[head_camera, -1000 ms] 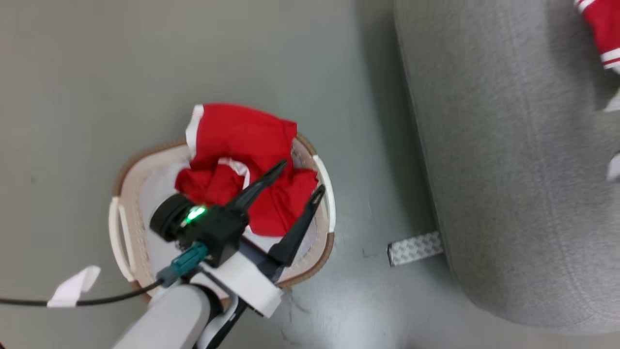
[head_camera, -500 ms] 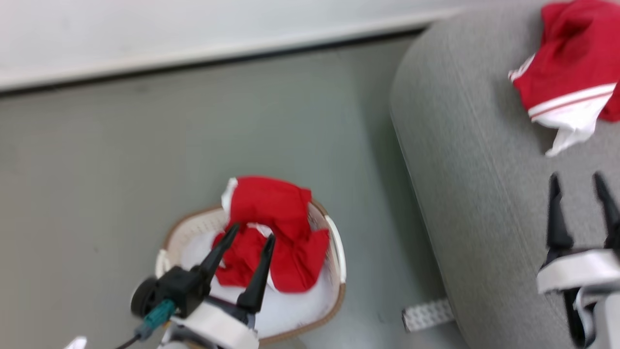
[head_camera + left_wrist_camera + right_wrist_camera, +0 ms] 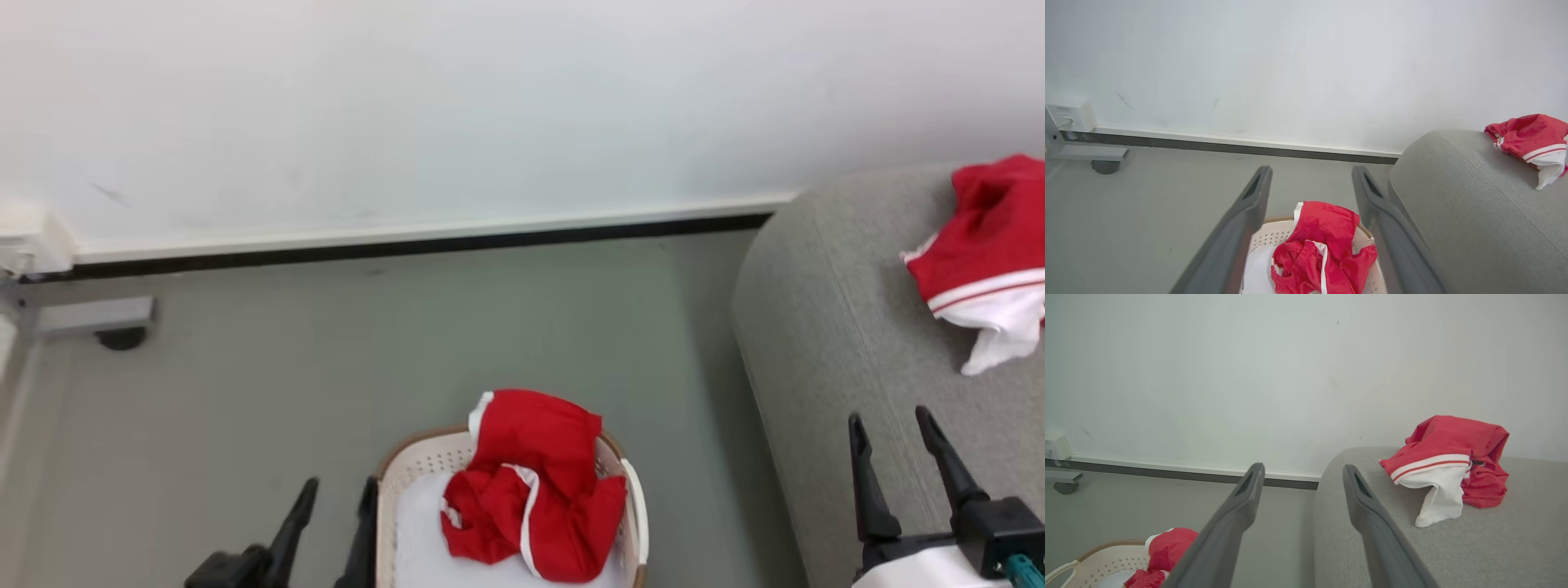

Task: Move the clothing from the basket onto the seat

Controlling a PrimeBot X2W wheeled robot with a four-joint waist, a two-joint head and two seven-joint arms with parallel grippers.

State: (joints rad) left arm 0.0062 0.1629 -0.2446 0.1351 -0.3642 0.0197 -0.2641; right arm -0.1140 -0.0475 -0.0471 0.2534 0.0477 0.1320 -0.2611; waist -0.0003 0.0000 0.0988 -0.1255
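Red clothing (image 3: 535,490) with white trim lies heaped in the cream basket (image 3: 416,457), spilling over its far rim. My left gripper (image 3: 340,498) is open and empty, at the basket's left side; in the left wrist view its gripper (image 3: 1311,171) frames the clothing (image 3: 1323,245) from behind. Another red garment (image 3: 988,245) with white stripes rests on the grey seat (image 3: 816,327). My right gripper (image 3: 890,425) stands open and empty above the seat's near part, short of that garment (image 3: 1453,457).
A white wall with a dark baseboard (image 3: 408,245) runs behind. A white box (image 3: 24,237) and a grey metal foot with a caster (image 3: 98,318) sit at the far left. Grey-green floor (image 3: 326,351) lies between basket and wall.
The head camera has tilted up, bringing the wall into view. My left gripper has drawn back from above the basket's clothing to its left side. The right gripper has come into view over the seat.
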